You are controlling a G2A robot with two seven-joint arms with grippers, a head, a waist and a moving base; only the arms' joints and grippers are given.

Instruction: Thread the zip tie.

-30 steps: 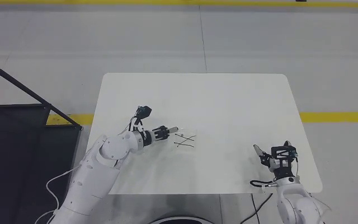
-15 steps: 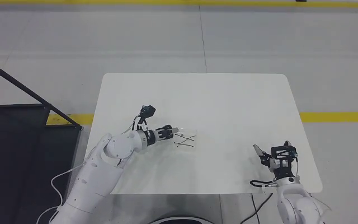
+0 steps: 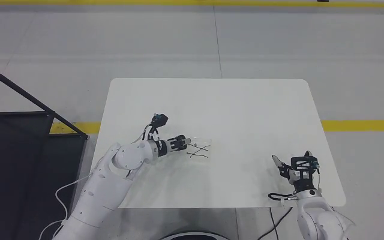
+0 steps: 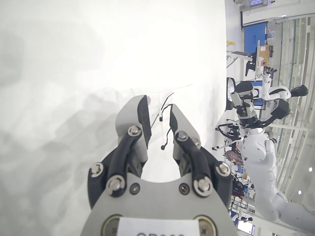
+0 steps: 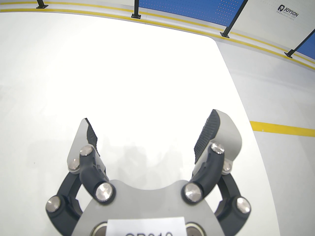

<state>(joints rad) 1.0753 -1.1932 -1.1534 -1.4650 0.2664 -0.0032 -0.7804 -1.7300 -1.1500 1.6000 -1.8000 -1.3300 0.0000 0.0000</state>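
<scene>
Top view: white table [image 3: 252, 108], smooth flat top w/ rounded corners. Left claw [image 3: 186, 141] sits well above it, w/ zip ties [image 3: 198, 151] just ahead of its tips. They're a few thin black plastic strips, loosely crossed, resting on a clear stand above the table, not gripped.

Left wrist view: left claw [image 4: 160, 105] is set to a narrow gap, nothing pinched betw. the pads. Fingers are grey metal shells w/ black ribbed rubber pads [image 4: 145, 121] inside, on black link arms w/ silver screws. Seen thru the gap is one zip tie [image 4: 160, 118] w/ a small blocky head, strip running away from the claw w/ a slight kink. Second tie [image 4: 162, 147] lies nearer the claw's base, wavy, head end closest to the palm, passing right beside one pad. Can't tell if it touches. Table [image 4: 123, 25] is plain white ahead of the tips.

Right wrist view: right claw [image 5: 151, 121] is wide, holding nothing. Same grey shells and ribbed black pads [image 5: 205, 133]. Table [image 5: 123, 74] lies under and ahead of it, w/ a rounded corner off to one side.

Top view: right claw [image 3: 293, 159] is well apart from the ties, near the table edge closest to the robot.
</scene>
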